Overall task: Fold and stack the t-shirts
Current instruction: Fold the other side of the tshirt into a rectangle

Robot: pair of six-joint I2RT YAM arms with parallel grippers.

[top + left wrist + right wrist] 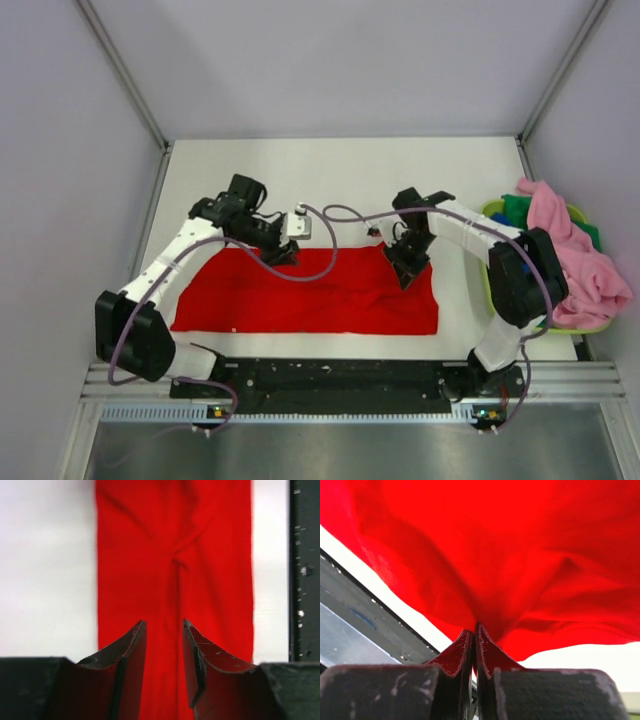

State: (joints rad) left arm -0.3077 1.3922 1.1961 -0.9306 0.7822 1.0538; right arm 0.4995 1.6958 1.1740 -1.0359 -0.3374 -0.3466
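A bright red t-shirt (310,295) lies folded into a long band across the near part of the white table. My left gripper (284,252) hovers at its far edge near the left; in the left wrist view it (163,625) is open over the red cloth (175,555), holding nothing. My right gripper (408,272) is at the shirt's far right part; in the right wrist view it (474,630) is shut on a pinched fold of the red cloth (520,555), lifting it. A pink shirt (570,250) and dark green cloth (516,208) lie in the basket at the right.
A round lime-green basket (486,212) stands at the table's right edge. A black rail (340,375) runs along the near edge. A small white camera housing sits on the left gripper. Grey walls enclose left and right.
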